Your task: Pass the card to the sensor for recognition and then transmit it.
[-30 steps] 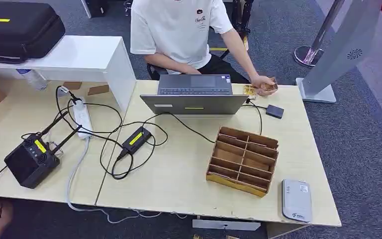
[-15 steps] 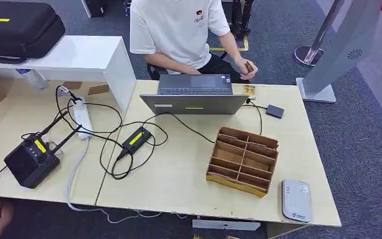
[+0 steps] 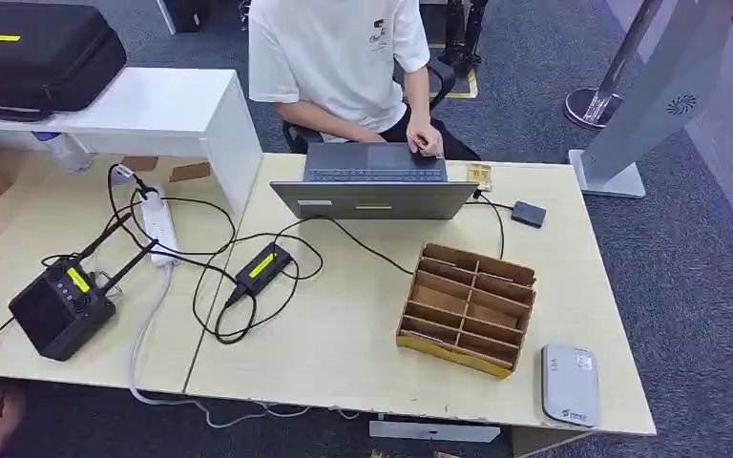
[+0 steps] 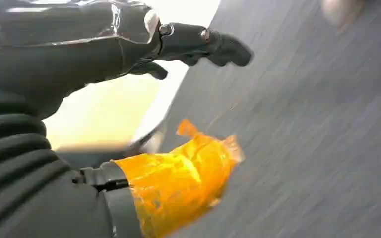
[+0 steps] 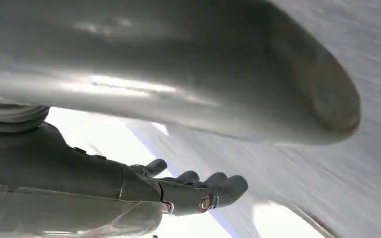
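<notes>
- The table (image 3: 344, 334) has a pale, matt wood-look top.
- The divided box (image 3: 468, 307) looks like plain brown wood or board, unpainted.
- The laptop (image 3: 374, 198) has a smooth grey metallic lid.
- The sensor (image 3: 569, 384) at the near right looks like smooth, light grey plastic.
- The carry case (image 3: 38, 57) at the far left is black and matt, like cloth.
- The floor (image 3: 706, 286) is grey carpet, rough.

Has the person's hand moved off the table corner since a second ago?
Yes. The person's hand went from the table edge right of the laptop onto its keyboard.
</notes>
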